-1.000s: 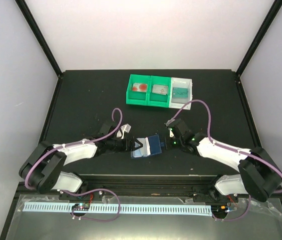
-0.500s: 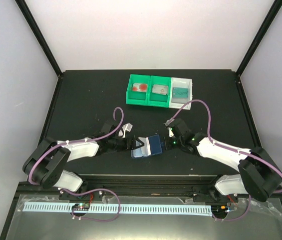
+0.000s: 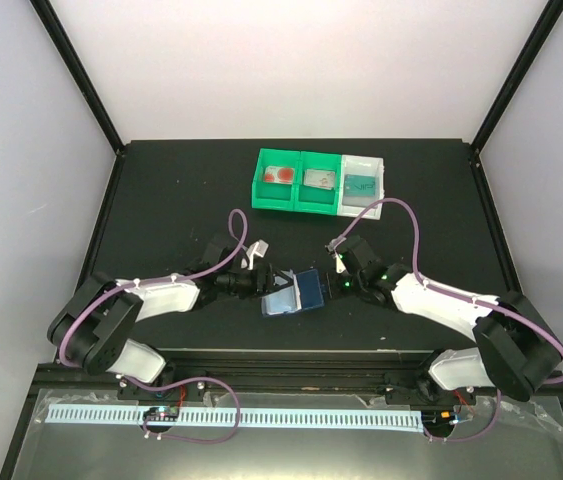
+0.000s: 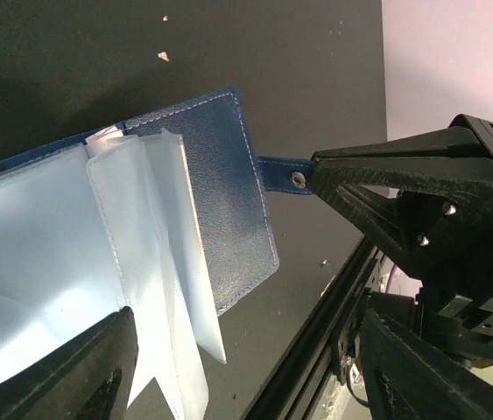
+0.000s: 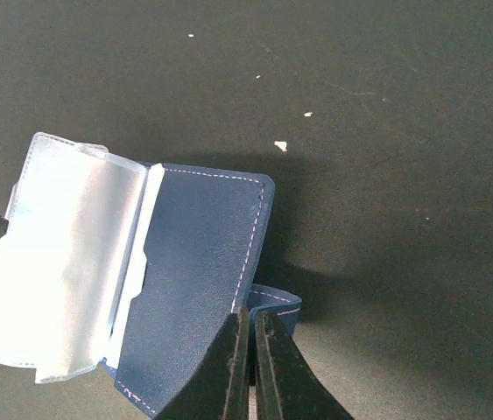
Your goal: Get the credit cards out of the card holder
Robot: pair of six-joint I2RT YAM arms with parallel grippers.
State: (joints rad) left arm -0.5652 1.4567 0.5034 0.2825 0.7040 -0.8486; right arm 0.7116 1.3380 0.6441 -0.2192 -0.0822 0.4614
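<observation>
since 1 s ago the left gripper (image 3: 267, 286) has edged a bit further from its base, toward the back of the table (image 3: 161, 200), and its white tag (image 3: 255, 251) sits slightly higher in the top view; card holder (image 3: 299, 291) and right gripper (image 3: 339, 285) look approx where they were. holder lies open on the table near the front, centre, btwn the two grippers, w/ navy cover (image 5: 202, 262) flat and pale clear pockets (image 4: 53, 245) fanned out on the left-arm side. right gripper is clenched: its tips are pressed together at the cover's edge by the small strap (image 4: 279, 171) w/ a snap, pinching the holder there. left gripper is released, fingers (image 4: 88, 372) spread wide w/ the pocket leaves btwn them; can't tell if either finger touches the plastic. cards sit in the row of trays at the back, well apart from the holder: white card w/ red circles (image 3: 281, 175) in the left green tray (image 3: 273, 201), greyish card (image 3: 318, 179) in the mid green tray (image 3: 319, 204), teal card (image 3: 361, 184) in the white tray (image 3: 380, 175).
</observation>
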